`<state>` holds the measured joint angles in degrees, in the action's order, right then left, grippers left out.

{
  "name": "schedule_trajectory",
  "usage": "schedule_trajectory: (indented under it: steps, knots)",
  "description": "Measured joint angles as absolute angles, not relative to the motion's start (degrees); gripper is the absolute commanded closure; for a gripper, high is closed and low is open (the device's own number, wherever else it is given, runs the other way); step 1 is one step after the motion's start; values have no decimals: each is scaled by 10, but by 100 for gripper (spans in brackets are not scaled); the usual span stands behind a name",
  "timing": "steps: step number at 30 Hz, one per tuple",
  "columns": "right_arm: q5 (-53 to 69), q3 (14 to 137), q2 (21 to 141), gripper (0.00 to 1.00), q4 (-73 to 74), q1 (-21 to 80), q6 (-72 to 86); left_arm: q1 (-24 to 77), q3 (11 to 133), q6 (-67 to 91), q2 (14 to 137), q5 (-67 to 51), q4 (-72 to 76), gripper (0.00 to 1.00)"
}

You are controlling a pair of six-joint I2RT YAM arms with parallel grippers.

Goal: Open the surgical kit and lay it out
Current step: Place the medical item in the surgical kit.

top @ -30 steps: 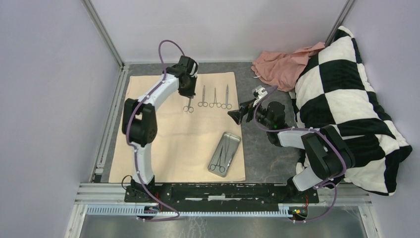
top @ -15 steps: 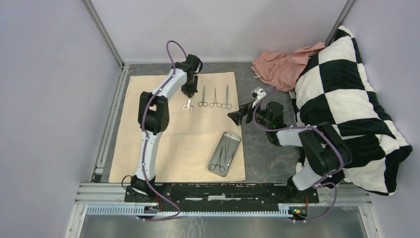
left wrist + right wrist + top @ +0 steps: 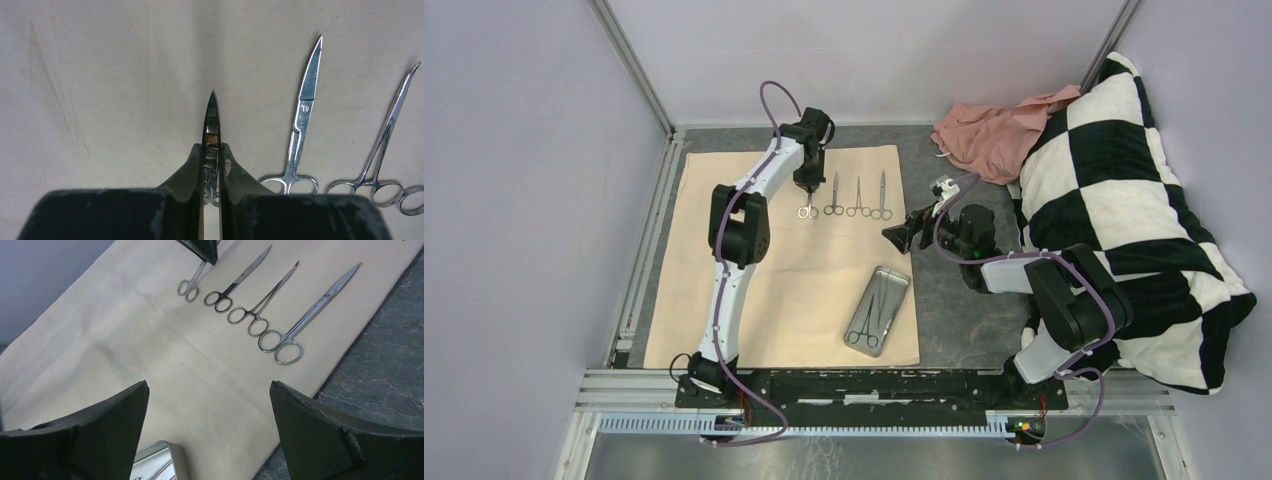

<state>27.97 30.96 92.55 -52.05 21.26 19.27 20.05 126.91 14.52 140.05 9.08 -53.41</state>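
Note:
The beige cloth wrap [image 3: 724,250] lies spread flat on the table. My left gripper [image 3: 808,188] [image 3: 212,147] is shut on a small pair of silver scissors [image 3: 212,112], point forward, low over the cloth's far part. Their rings [image 3: 188,289] hang at the left end of a row of three laid-out instruments: scissors [image 3: 301,117], forceps [image 3: 390,132] and long scissors [image 3: 312,307]. The steel tray [image 3: 879,308] sits near the cloth's right front and holds more instruments. Over the cloth's right edge, my right gripper [image 3: 902,235] [image 3: 209,385] is open and holds nothing.
A crumpled pink cloth [image 3: 994,125] lies at the back right. A black-and-white chequered pillow [image 3: 1124,200] fills the right side, against the right arm. Dark marbled table [image 3: 380,375] shows right of the wrap. A metal rail [image 3: 639,270] runs along the left.
My left arm has swung its elbow right and carried the small scissors a little toward the row of instruments. The right arm has not moved.

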Motion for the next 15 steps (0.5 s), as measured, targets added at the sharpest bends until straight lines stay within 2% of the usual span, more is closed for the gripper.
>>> schedule_trajectory:
  steps: [15]
  knots:
    - [284,310,929,2,-522,213,198,199,1301,173,1429,94,-535,98]
